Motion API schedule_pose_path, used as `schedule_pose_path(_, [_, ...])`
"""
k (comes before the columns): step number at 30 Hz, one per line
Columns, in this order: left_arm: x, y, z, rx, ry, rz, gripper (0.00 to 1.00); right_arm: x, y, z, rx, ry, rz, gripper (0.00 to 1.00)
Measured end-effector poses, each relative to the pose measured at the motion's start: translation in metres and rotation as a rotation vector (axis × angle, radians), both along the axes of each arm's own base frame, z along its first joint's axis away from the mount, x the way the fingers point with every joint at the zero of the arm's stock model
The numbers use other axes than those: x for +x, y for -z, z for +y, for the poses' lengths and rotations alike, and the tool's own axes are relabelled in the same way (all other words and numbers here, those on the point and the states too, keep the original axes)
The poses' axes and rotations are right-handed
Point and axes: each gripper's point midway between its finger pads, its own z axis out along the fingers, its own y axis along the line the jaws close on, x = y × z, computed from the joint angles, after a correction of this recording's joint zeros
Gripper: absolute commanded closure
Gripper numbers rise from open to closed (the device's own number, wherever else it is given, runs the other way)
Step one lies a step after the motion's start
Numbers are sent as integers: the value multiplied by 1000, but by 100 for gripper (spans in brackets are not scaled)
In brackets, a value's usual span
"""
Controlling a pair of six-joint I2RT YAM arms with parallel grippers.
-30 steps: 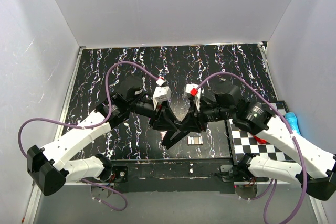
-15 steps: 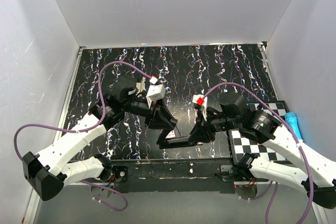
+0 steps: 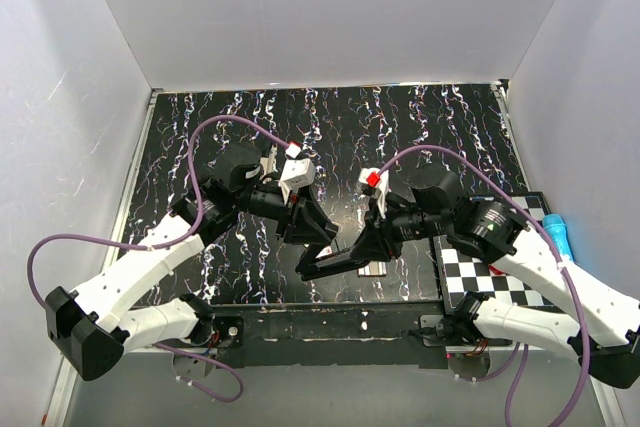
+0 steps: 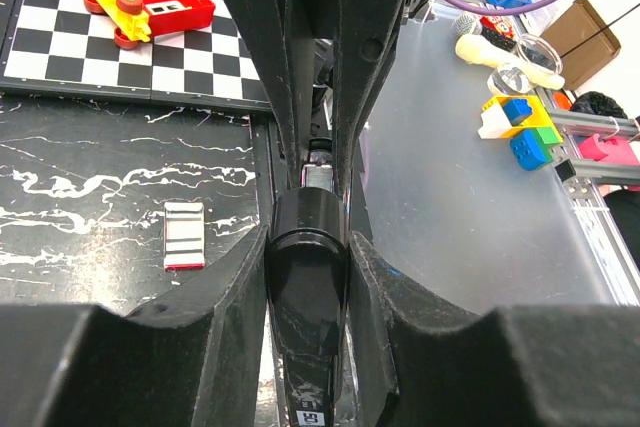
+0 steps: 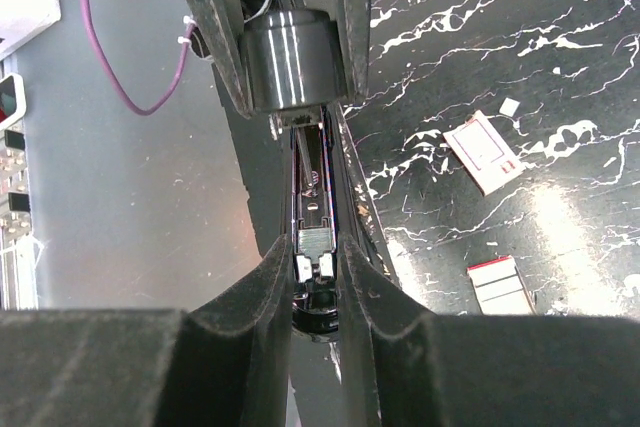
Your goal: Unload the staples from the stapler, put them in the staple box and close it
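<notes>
The black stapler (image 3: 335, 262) is held open between both grippers above the table's front edge. My left gripper (image 3: 316, 235) is shut on its rounded black upper arm (image 4: 307, 277); in the left wrist view the gripper (image 4: 307, 247) clamps it on both sides. My right gripper (image 3: 366, 247) is shut on the stapler's lower magazine rail (image 5: 314, 172); in the right wrist view the gripper (image 5: 316, 247) clamps it. A short silver block of staples (image 5: 316, 238) sits in the open rail between the fingers.
A small open box of staple strips lies on the black marbled mat (image 3: 400, 127), with a flat white and red piece near it in the right wrist view (image 5: 482, 152) (image 5: 500, 284). A checkered board (image 3: 495, 282) with a red and yellow toy (image 4: 150, 5) is at the right, and a blue object (image 3: 557, 234).
The grippers have moved only slightly with the stapler, the left one up and the right one down. The stapler has swung from a V shape to lying flatter. Both grips are unchanged.
</notes>
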Motion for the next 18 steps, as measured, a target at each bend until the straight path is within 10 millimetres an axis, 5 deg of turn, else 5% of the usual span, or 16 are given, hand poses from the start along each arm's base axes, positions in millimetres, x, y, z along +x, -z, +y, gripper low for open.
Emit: schedule_pose_path(18, [5,-2,-3,-14,-6,-23,100,10,-25,3,13,50,-20,54])
